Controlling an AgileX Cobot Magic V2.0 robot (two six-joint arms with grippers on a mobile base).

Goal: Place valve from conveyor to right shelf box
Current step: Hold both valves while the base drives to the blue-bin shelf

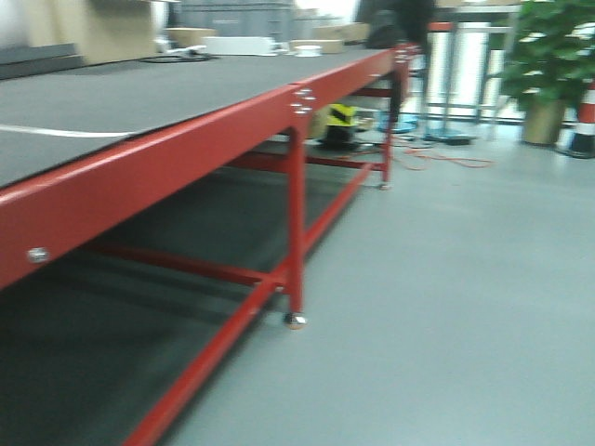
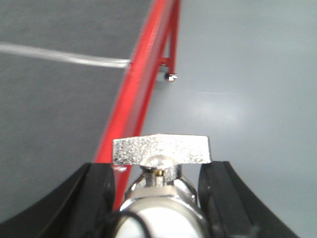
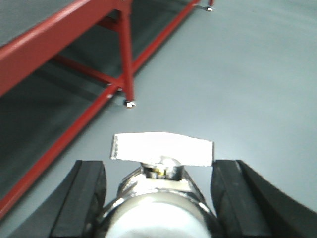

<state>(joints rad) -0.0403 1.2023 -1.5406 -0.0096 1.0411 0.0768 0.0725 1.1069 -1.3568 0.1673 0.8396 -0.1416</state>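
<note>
Silvery left valve (image 2: 161, 148), its flat textured lever uppermost, is pinched between the black fingers (image 2: 96, 193) of the left gripper (image 2: 157, 171), whose jaws press against the rounded body. The valve hangs over the edge of the red-framed table (image 2: 141, 89). To one side lies the dark grey top with its white stripe (image 2: 64, 57), to the other the pale grey floor (image 2: 247, 99).

Right wrist view: the right valve (image 3: 161, 148), of the same form, is clamped likewise by the right gripper (image 3: 159, 171). It hangs above open floor, near a red table leg (image 3: 126, 54) and its metal foot (image 3: 130, 103).

Front view: the table runs away to the left, with white boxes (image 1: 237, 45) at its far end. A yellow-and-black object (image 1: 341, 116) sits beneath it and an orange cable (image 1: 446, 160) lies on the floor. A potted plant (image 1: 548, 46) and a striped cone (image 1: 584, 121) stand at far right. All views are blurred.
</note>
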